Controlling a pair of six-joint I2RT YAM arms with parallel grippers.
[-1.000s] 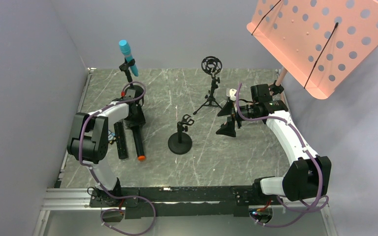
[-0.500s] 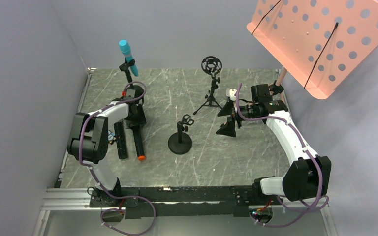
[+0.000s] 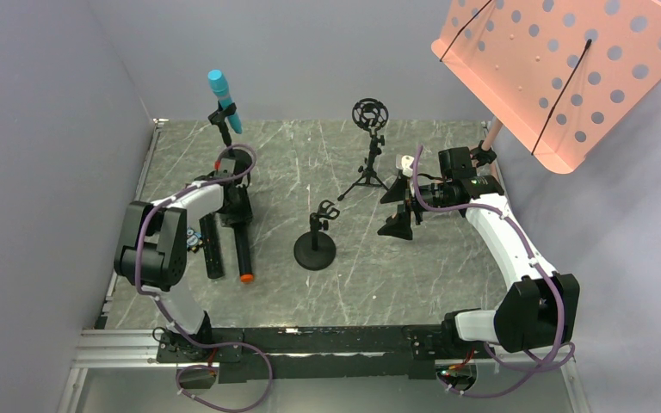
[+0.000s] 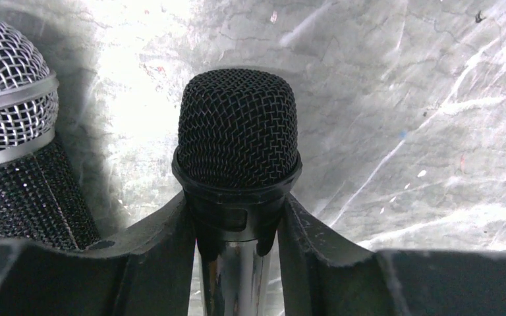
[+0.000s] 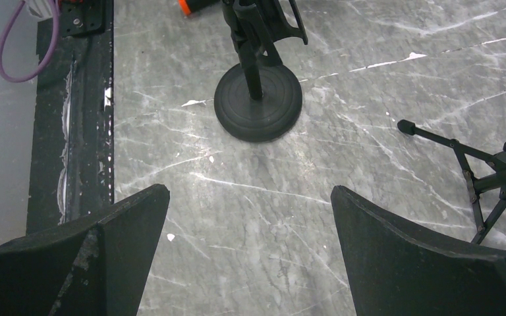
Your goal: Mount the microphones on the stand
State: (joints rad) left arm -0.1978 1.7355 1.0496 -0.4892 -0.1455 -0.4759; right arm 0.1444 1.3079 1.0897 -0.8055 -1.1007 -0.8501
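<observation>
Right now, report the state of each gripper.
Left gripper: closed on the black microphone with the orange end cap.
Right gripper: open, holding nothing.

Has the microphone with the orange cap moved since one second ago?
No. The orange-capped microphone lies at the same distance from the round-base stand as before.

Turquoise microphone (image 3: 220, 93) is sitting tilted in its stand (image 3: 226, 136); orange-capped microphone (image 3: 243, 251) and silver-headed microphone (image 3: 213, 247) are lying side by side
</observation>
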